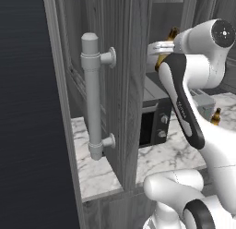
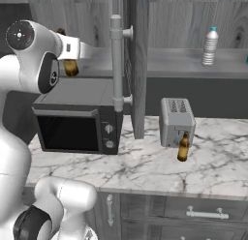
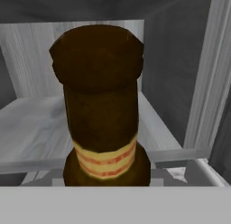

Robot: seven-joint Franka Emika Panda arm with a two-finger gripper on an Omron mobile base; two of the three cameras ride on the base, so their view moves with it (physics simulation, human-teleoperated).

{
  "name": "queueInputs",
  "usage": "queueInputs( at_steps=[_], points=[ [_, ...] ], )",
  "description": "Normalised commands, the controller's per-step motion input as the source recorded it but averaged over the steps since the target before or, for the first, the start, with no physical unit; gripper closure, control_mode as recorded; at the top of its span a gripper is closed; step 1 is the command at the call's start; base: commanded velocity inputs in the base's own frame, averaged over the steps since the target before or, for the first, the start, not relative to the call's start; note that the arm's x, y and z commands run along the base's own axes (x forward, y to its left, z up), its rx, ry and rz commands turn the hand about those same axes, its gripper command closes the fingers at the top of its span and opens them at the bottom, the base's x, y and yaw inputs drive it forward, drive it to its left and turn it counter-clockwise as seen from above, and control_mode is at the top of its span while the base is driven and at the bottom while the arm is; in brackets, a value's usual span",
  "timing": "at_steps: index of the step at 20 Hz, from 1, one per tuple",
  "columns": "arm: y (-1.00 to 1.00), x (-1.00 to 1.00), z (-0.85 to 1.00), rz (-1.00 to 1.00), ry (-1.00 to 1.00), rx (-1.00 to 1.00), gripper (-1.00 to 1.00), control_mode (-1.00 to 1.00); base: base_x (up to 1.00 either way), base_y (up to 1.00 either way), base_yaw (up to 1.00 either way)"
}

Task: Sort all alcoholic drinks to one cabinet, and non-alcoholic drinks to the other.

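- We find the claw (image 2: 72, 57) clenched on an amber beer bottle (image 3: 101, 110), held at the open left cabinet's shelf (image 3: 31, 123), above the microwave (image 2: 77, 118); whether the bottle touches the shelf is unclear.
- A second beer bottle (image 2: 183, 147) stands on the counter (image 2: 145, 171), just before the toaster (image 2: 177, 120).
- The clear water bottle (image 2: 209, 46) stands on the right cabinet shelf (image 2: 184, 65).

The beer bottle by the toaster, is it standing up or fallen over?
Standing up. The beer bottle rests upright on the counter, neck up, before the toaster.
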Motion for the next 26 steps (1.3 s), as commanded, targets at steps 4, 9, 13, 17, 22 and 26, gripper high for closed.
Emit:
queueInputs(
  at_steps=[4, 9, 13, 17, 22, 26],
  points=[
    [0.00, 0.26, 0.00, 0.00, 0.00, 0.00, 1.00, -1.00, 0.00, 0.00, 0.00],
    [0.00, 0.23, 0.00, 0.00, 0.00, 0.00, 1.00, -1.00, 0.00, 0.00, 0.00],
    [0.00, 0.20, 0.00, 0.00, 0.00, 0.00, 1.00, -1.00, 0.00, 0.00, 0.00],
    [0.00, 0.20, 0.00, 0.00, 0.00, 0.00, 1.00, -1.00, 0.00, 0.00, 0.00],
    [0.00, 0.22, 0.00, -0.01, 0.00, 0.00, 1.00, -1.00, 0.00, 0.00, 0.00],
    [0.00, 0.22, 0.00, -0.01, 0.00, 0.00, 1.00, -1.00, 0.00, 0.00, 0.00]
  ],
)
